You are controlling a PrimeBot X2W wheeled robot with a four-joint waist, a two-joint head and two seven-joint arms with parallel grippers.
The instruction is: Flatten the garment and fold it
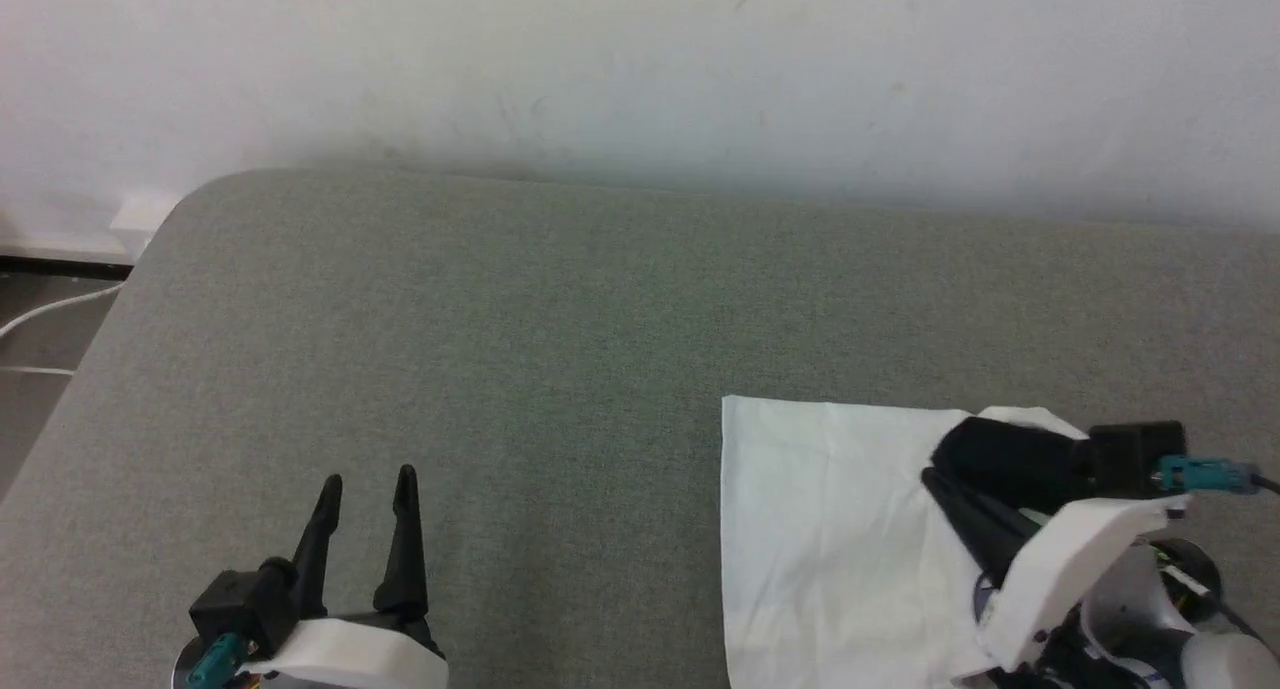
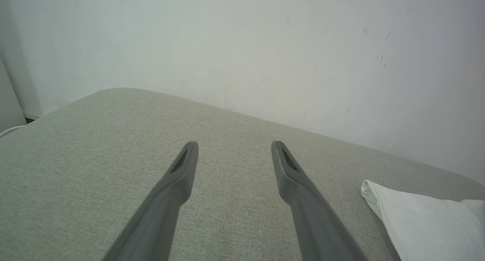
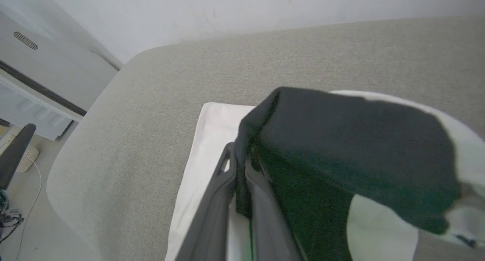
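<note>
Two tools, two diff jobs. The shirt [image 1: 820, 529] lies on the grey fabric-topped bench [image 1: 500, 349], on the robot's right side near the front edge. Its white body is spread as a fairly neat panel w/ a straight left edge and a square far-left corner, only light creases. So flattening looks mostly done, I'd say, and folding is under way. How many layers are stacked there I can't tell.

The right tool [image 3: 238, 157] has its fingers pressed together on the black sleeve [image 3: 341, 139], pinching a bunched edge of the fabric. The sleeve is raised off the white panel and drapes over the fingers. That arm comes in low from the front right, forearm angled up and leftward across the shirt, fingers pointing toward the far left. Looks like a sleeve fold mid-carry: the sleeve isn't laid down yet. Prob left to do: set it flat on the body, deal w/ the other sleeve (hidden from me), then the final fold or folds.

The left tool [image 1: 368, 479] is idle, fingers wide apart w/ nothing btwn them. It hovers over bare bench at the front left, well apart from the shirt, pointing toward the wall [image 1: 640, 69].
</note>
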